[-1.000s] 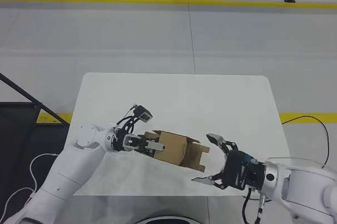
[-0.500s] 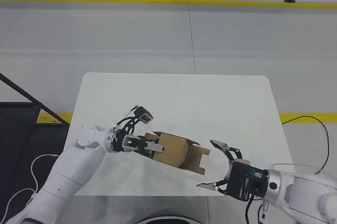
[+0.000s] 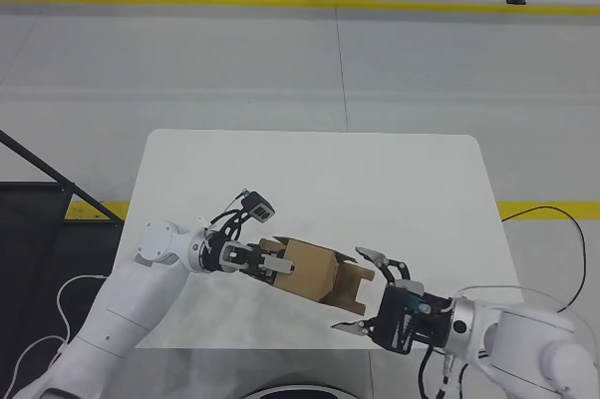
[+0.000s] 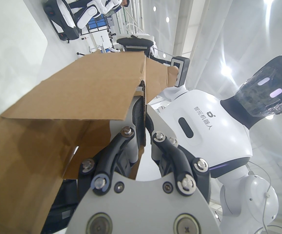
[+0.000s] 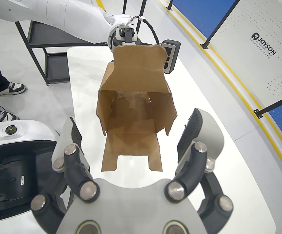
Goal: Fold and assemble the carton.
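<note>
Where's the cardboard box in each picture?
Top view: carton over the table's near half, between the left end effector and the right end effector.
Left wrist view: carton flap pinched in the left end effector.
Right wrist view: carton's open end faces the open right end effector.
Shared landmark: the white table.
</note>
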